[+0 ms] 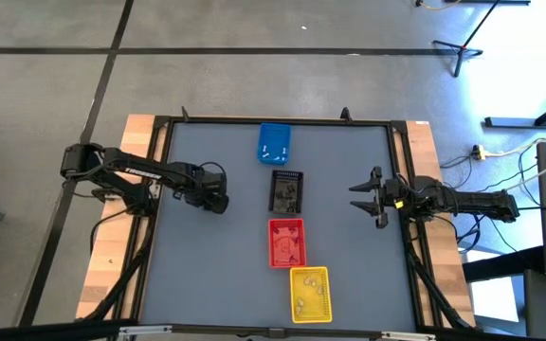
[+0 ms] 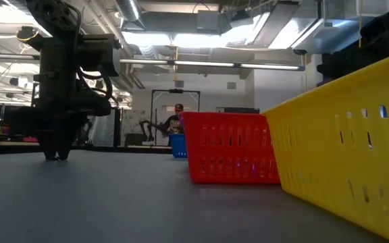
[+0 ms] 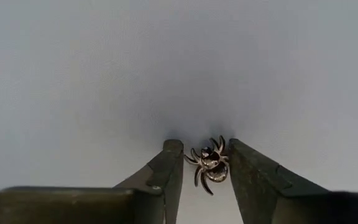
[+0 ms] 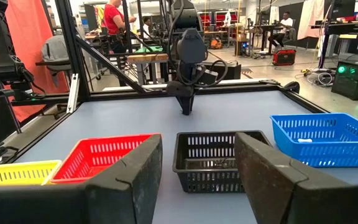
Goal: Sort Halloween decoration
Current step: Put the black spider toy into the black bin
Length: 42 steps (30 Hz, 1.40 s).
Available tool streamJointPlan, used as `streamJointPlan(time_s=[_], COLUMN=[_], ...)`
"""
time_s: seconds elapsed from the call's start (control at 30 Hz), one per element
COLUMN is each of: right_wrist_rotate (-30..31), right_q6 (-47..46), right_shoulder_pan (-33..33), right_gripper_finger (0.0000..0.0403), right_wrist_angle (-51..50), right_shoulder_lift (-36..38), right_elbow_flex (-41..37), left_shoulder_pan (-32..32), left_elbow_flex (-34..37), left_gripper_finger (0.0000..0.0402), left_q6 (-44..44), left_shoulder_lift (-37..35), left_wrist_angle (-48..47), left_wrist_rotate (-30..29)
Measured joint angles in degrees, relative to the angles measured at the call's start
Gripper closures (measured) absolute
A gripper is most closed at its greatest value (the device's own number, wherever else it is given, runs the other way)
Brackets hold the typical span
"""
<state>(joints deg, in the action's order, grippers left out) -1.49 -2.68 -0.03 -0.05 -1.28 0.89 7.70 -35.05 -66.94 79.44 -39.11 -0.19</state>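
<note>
Spider (image 3: pixel 207 168) sits on the table between the left gripper's (image 3: pixel 205 163) narrowed, not yet clamped fingers (right gripper (image 1: pixel 375 197) waits part open, well apart), so squeeze on the body, not the thin legs, before lifting.

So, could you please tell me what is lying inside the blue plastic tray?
The blue rectangular plastic tray holds a few tiny white pieces, seen from above. What shapes they are cannot be made out, and its wall hides most of them from the side.

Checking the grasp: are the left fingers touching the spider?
Cannot tell. Left wrist view: spider sits between the fingers, its legs reaching them, no plain contact or gap.
</note>
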Motion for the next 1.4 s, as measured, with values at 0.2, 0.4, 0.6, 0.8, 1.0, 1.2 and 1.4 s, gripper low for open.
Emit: streamJointPlan(time_s=[0.2,0.4,0.6,0.8,1.0,1.2,1.4], right_wrist_rotate=[-0.01,-0.01,-0.01,-0.01,-0.01,-0.01,-0.01], right_q6=[-0.02,0.00,-0.02,-0.02,-0.02,-0.02,-0.01], right_shoulder_pan=[0.00,0.01,0.00,0.02,0.00,0.00,0.01], right_gripper_finger=[0.0205,0.0205,0.0205,0.0205,0.0205,0.0205,0.0205], right_wrist_angle=[0.00,0.00,0.00,0.00,0.00,0.00,0.00], right_shoulder_lift=[0.00,0.00,0.00,0.00,0.00,0.01,0.02], right_elbow_flex=[0.00,0.00,0.00,0.00,0.00,0.00,0.00], left_shoulder_pan=[0.00,0.00,0.00,0.00,-0.04,0.00,0.00], left_elbow_flex=[0.00,-0.02,-0.04,-0.57,-2.51,-2.91,-2.91], left_gripper_finger=[0.0308,0.0326,0.0340,0.0349,0.0367,0.0399,0.0400], left_q6=[0.02,0.07,1.49,2.03,3.65,4.75,4.69], left_shoulder_lift=[-0.04,-0.07,-0.09,-0.09,-0.02,-0.02,-0.02], left_wrist_angle=[-0.22,-0.52,-0.66,-1.08,-0.55,-0.87,-0.87], left_wrist_rotate=[0.09,0.11,0.11,0.00,0.39,0.72,0.83])
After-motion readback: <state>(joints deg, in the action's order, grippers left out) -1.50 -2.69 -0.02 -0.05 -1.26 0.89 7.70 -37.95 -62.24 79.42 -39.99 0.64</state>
